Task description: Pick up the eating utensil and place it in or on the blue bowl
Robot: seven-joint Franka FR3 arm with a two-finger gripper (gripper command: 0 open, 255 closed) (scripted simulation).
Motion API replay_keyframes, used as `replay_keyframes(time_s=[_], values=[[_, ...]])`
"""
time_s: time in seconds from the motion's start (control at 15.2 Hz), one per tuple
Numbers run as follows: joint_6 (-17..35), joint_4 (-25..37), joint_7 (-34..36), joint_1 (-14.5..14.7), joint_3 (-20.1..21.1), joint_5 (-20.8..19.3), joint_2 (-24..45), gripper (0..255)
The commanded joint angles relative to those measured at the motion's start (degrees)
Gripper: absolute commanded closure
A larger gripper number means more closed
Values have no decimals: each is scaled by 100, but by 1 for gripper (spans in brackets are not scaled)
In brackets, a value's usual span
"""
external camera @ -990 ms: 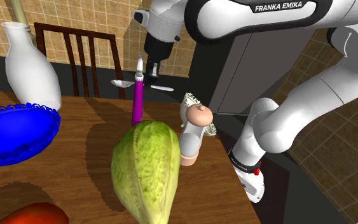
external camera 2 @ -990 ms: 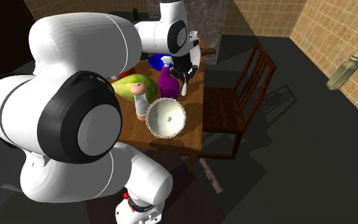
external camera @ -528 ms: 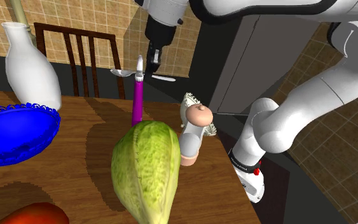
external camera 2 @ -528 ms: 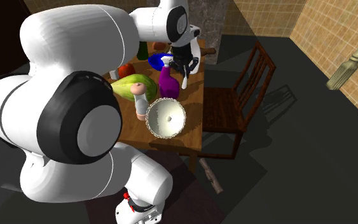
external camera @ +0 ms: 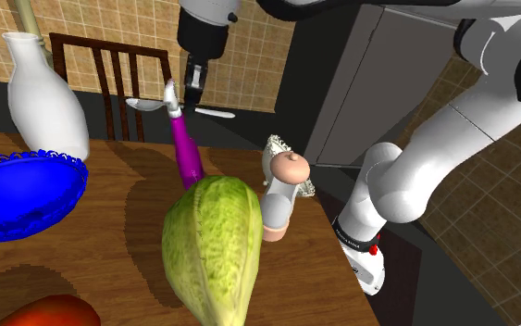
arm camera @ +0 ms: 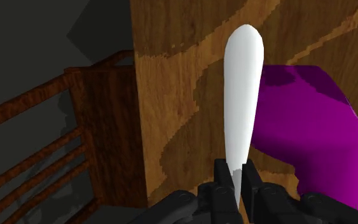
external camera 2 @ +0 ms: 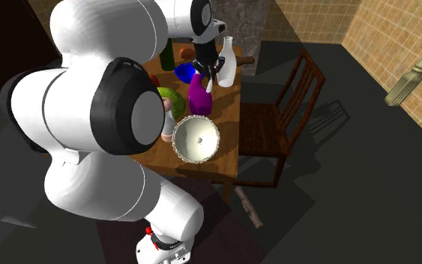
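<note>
Above the desk (external camera: 110,243), just beside the tilted purple bottle (external camera: 186,153), my hand (external camera: 193,98) was pinching the pale spoon (external camera: 145,105) between nearly closed fingers, well apart from the blue bowl (external camera: 22,190).

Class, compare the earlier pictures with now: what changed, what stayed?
The gripper, shut on the spoon, moved toward the shoulder view's left, nearer the blue bowl. The purple bottle tipped that way. The bowl, vase and cabbage stayed put.
</note>
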Motion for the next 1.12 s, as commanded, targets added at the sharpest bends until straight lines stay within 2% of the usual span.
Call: replay_keyframes(time_s=[0.0,0.33,0.59,0.86,1.06], values=[[-53,433,255,14,192,-98,407,255],[-251,1525,936,136,648,-484,1429,255],[-550,2589,1476,368,937,-942,2363,255],[-1018,3910,1941,802,1103,-1493,3423,255],[-1521,5202,2171,1309,1114,-1934,4341,255]])
